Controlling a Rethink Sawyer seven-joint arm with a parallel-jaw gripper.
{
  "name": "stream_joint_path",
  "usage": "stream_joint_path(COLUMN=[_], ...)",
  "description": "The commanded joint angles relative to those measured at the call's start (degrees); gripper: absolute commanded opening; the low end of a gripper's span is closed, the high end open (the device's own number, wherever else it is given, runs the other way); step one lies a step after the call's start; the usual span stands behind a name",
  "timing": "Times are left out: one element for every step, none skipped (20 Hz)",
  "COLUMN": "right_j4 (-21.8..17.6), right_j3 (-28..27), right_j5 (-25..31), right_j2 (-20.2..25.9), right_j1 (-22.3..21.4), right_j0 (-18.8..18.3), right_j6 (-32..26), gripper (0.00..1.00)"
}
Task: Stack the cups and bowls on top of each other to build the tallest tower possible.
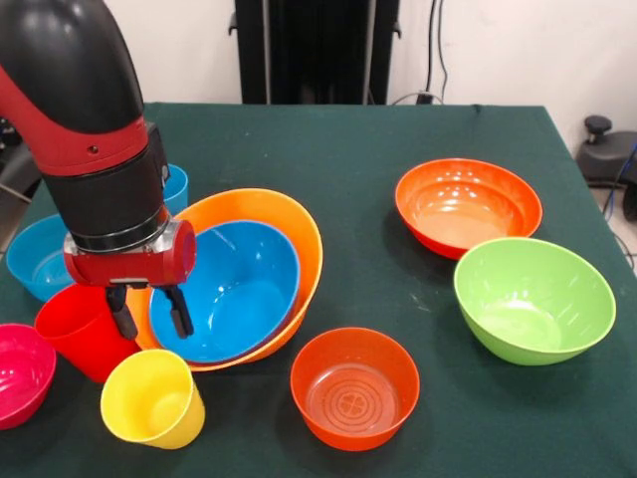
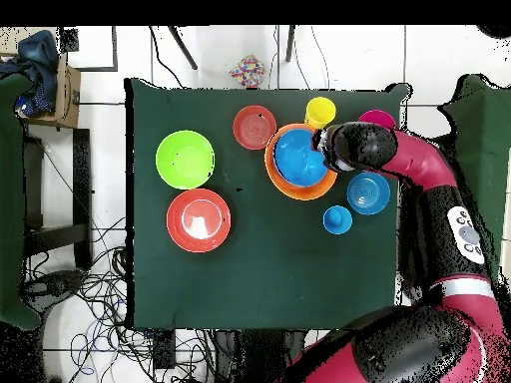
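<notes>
The pale orange bowl (image 1: pixel 304 239) stands tilted at the table's left with the blue bowl (image 1: pixel 239 289) nested in it; both also show in the overhead view (image 2: pixel 291 192), (image 2: pixel 299 160). My gripper (image 1: pixel 150 313) is open and straddles their left rim, one finger inside the blue bowl and one outside; it also shows in the overhead view (image 2: pixel 325 146). The red cup (image 1: pixel 78 329) and the yellow cup (image 1: pixel 151 398) stand just below the gripper. The light blue cup (image 1: pixel 177 186) is behind the arm. The small light blue bowl (image 1: pixel 38 257) and the magenta bowl (image 1: pixel 18 373) are at the left edge.
The lime green bowl (image 1: pixel 532 299) and a red-orange bowl (image 1: pixel 468 204) stand at the right. A second red-orange bowl (image 1: pixel 353 388) sits near the front middle. The green table (image 1: pixel 348 149) has bare cloth at its far side.
</notes>
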Motion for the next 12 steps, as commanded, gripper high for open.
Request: stream_joint_path(right_j4=[-5.3,-5.3,-4.9,-4.7,-4.0,-3.5,-2.5,-1.9,-0.6,-0.1,0.9,1.4], right_j3=[0.3,0.6,1.2,1.8,2.8,3.6,5.1,5.9,7.2,7.7,8.7,9.0], right_j5=[4.1,4.2,4.4,4.6,5.0,5.3,6.0,6.5,7.4,7.9,8.6,9.0], right_j2=[-0.7,-0.5,-0.2,0.1,0.6,1.0,1.7,2.1,2.9,3.3,4.0,4.3], right_j1=[3.2,2.9,2.3,1.9,0.9,0.1,-1.5,-2.4,-4.0,-4.8,-6.0,-6.6], right_j0=[1.4,1.3,1.0,0.9,0.6,0.4,0.1,-0.1,-0.4,-0.4,-0.7,-0.8], right_j6=[-12.5,-12.5,-12.5,-12.5,-12.5,-12.4,-12.2,-12.0,-11.6,-11.2,-10.8,-10.5], gripper=[1.00,1.00,1.00,1.00,1.00,1.00,1.00,1.00,1.00,1.00,1.00,1.00])
